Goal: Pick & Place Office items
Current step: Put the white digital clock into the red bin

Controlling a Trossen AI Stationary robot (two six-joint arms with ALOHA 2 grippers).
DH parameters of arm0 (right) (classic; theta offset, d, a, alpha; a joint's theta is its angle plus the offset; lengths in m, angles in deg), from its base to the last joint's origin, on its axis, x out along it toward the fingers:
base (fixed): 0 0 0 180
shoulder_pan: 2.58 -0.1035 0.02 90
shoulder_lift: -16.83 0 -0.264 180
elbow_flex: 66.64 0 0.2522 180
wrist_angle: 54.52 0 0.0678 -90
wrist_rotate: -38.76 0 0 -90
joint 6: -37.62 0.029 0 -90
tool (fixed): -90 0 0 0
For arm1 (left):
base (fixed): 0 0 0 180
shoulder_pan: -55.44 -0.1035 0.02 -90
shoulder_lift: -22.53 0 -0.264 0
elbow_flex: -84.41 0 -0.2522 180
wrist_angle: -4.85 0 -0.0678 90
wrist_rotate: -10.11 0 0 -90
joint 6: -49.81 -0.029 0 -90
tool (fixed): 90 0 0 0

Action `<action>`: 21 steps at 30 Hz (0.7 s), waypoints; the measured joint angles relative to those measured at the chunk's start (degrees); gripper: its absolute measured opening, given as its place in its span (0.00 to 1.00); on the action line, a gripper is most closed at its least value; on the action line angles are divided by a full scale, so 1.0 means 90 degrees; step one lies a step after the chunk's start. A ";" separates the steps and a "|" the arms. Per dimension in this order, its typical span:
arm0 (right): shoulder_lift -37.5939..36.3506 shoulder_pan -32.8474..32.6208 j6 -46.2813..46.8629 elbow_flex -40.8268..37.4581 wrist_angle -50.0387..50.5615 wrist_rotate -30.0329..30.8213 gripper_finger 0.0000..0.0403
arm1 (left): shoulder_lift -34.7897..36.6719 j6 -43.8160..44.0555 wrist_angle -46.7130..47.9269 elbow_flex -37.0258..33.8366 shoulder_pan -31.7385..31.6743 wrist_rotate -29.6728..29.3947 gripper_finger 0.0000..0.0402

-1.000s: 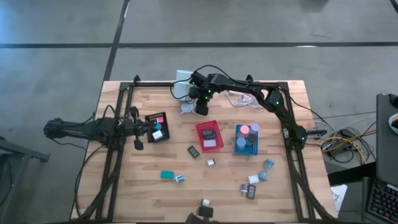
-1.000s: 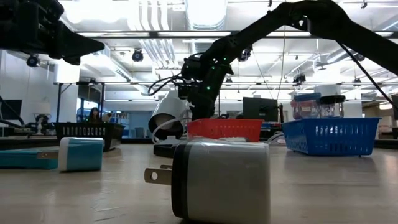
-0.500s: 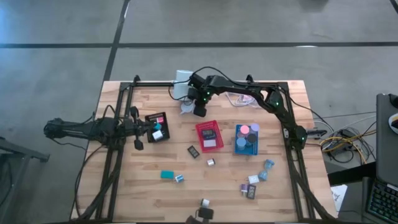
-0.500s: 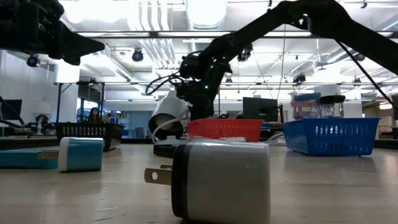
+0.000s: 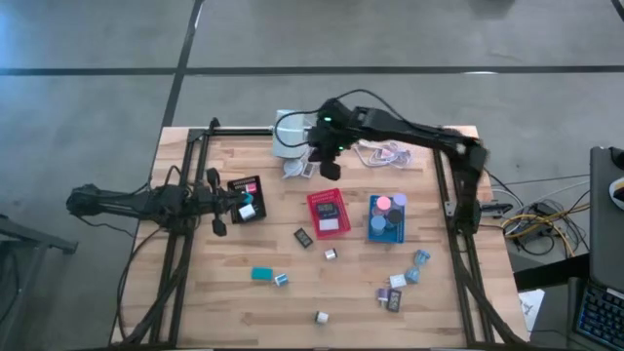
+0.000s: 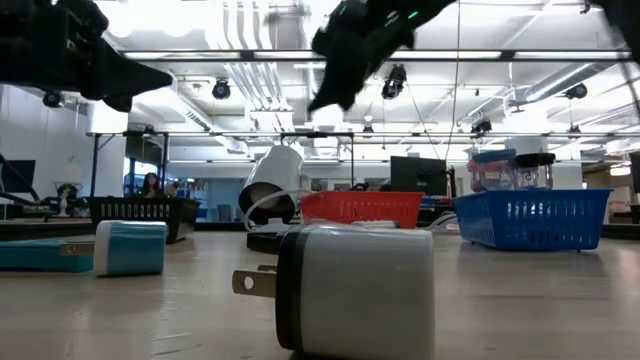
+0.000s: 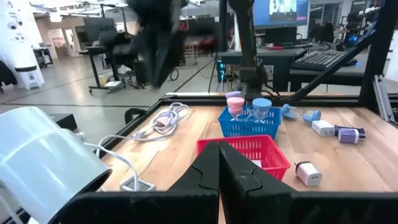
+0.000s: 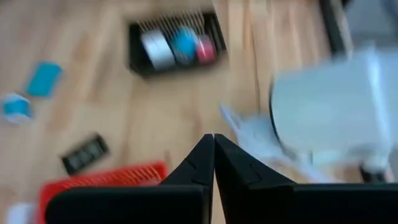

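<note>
Your right arm has swung up and back from the far edge of the table, so the right gripper (image 5: 330, 168) now hangs high between the white cylinder (image 5: 289, 133) and the red tray (image 5: 328, 212), its fingers pressed together with nothing visible between them (so that reach seems to have come away empty). Your left gripper (image 5: 216, 226) has not moved: it waits just left of the black tray (image 5: 246, 198), fingers also closed and holding nothing. The blue tray (image 5: 385, 220) holds a few sand timers. Most office items lie loose on the near half: a teal block (image 5: 262, 274), a dark piece (image 5: 303, 237), a grey plug (image 5: 321, 317). You'll probably need another pick.
</note>
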 joint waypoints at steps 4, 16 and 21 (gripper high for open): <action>-0.1353 -0.0140 0.0284 -0.1508 -0.1644 -0.0409 0.02 | -0.0377 0.0002 -0.0263 -0.0009 0.0000 -0.0042 0.00; -0.5172 -0.0258 0.1268 -0.5396 -0.4544 -0.0768 0.02 | -0.1617 0.0248 -0.0836 0.0356 -0.0004 -0.0607 0.00; -0.6335 -0.0366 0.1716 -0.6880 -0.5888 -0.0770 0.02 | -0.2639 0.0267 -0.0824 0.0819 -0.0027 -0.0708 0.00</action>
